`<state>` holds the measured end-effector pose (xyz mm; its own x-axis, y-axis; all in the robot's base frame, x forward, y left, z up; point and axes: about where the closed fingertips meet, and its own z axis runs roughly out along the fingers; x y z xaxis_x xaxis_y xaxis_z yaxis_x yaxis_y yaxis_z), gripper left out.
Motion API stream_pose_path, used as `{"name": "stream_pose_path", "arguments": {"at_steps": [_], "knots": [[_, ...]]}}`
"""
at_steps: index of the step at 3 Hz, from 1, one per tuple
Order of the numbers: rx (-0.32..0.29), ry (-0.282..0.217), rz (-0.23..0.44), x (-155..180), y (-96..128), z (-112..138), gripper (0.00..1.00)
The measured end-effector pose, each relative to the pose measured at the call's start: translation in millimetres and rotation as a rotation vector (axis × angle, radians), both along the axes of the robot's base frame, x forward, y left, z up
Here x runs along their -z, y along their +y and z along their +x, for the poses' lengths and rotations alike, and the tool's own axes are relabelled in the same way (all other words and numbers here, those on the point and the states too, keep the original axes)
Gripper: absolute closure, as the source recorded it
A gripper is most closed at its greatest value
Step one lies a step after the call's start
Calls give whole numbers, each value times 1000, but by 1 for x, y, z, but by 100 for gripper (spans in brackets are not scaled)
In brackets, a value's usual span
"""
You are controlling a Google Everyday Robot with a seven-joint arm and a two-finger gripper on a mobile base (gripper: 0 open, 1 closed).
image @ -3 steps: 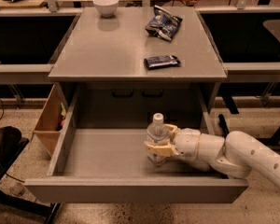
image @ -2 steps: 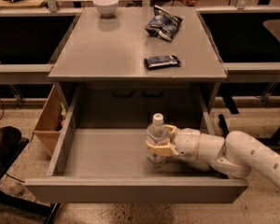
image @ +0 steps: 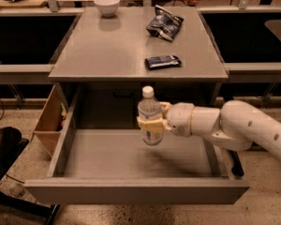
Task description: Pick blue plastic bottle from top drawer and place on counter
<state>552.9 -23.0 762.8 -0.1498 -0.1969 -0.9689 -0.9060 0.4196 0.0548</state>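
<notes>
- The pincer (image: pixel 150 123) is reaching in from the right on a white arm (image: pixel 234 124), just below the front edge of the desk (image: pixel 107 50) and about at its middle.
- Its tan fingers (image: pixel 145 123) are clamping the blue plastic bottle (image: pixel 150 108) around the body.
- The bottle is hanging upright, white cap up, clear of the floor of the top drawer (image: pixel 136 192), which is standing pulled out below the desk's front edge.
- A white bowl (image: pixel 107 5) is sitting near the back-left corner of the desk.
- A dark crumpled bag (image: pixel 165 26) is lying towards the back-right corner.
- A dark flat packet (image: pixel 163 62) is lying near the front edge, right of the middle.
- A tan wooden box (image: pixel 49 121) is standing beside the drawer's left wall, under the desk's front-left corner.
</notes>
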Motion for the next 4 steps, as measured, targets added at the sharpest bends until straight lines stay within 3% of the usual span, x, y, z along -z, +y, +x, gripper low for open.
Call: {"name": "stream_pose_path", "arguments": {"at_steps": [1,2,3,4], "knots": [[46,6,-33,-66,26,37,100],[51,2,-4,-141,90,85,100],[45,-25,42,-187,131,112,100],[63,-74,93,-211,160,153,100]]}}
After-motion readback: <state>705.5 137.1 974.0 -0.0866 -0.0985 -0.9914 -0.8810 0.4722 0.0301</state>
